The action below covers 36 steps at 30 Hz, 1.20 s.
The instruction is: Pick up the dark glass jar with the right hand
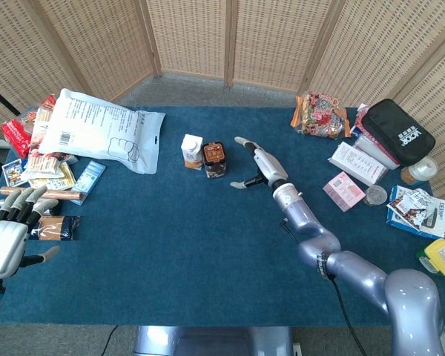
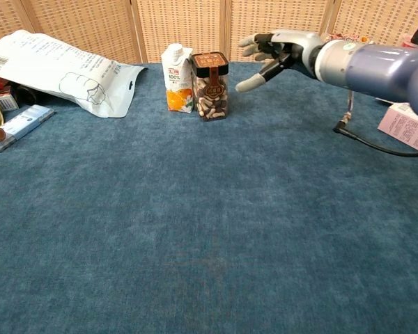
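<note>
Blue tabletop, wicker screens behind | right hand (image 2: pixel 282 50) spread wide, holding nothing, just beside dark glass jar (image 2: pixel 210 86) | jar upright, touching juice carton (image 2: pixel 174 77) | step: reach | next: close in, wrap fingers around jar without toppling carton.

The left hand (image 1: pixel 4 248) is cut off by the head view's left edge and unseen from the chest.

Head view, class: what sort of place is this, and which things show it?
Probably a robot test setup, not a home: a blue-covered table ringed by wicker screens, assorted packaged goods along its edges, and a robotic right hand reaching.
</note>
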Each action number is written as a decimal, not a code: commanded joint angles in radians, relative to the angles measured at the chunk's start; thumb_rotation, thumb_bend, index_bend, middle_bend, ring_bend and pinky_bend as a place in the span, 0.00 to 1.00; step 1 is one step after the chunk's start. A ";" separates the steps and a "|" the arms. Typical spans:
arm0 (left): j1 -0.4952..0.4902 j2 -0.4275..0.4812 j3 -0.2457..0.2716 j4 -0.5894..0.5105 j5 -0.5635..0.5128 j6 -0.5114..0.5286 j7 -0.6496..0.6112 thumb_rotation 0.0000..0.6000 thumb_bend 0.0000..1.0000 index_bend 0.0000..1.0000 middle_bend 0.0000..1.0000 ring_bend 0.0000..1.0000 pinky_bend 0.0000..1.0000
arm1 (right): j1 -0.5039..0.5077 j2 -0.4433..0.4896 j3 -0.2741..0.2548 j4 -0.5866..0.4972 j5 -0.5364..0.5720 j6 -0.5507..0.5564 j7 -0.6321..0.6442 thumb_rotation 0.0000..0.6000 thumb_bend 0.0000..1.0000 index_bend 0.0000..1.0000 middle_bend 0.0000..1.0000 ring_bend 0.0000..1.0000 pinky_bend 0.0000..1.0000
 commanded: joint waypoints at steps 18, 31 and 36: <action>-0.005 -0.004 -0.004 0.014 -0.020 -0.017 -0.007 1.00 0.06 0.22 0.00 0.00 0.00 | 0.158 -0.163 0.047 0.280 0.030 -0.128 0.151 1.00 0.00 0.00 0.00 0.00 0.00; -0.006 -0.005 -0.002 0.015 -0.020 -0.021 -0.013 1.00 0.06 0.22 0.00 0.00 0.00 | 0.214 -0.252 0.065 0.396 0.034 -0.137 0.224 1.00 0.00 0.00 0.07 0.01 0.02; -0.004 -0.002 -0.002 0.013 -0.016 -0.014 -0.018 1.00 0.06 0.22 0.00 0.00 0.00 | 0.239 -0.303 0.085 0.469 0.061 -0.119 0.206 1.00 0.00 0.14 0.39 0.26 0.33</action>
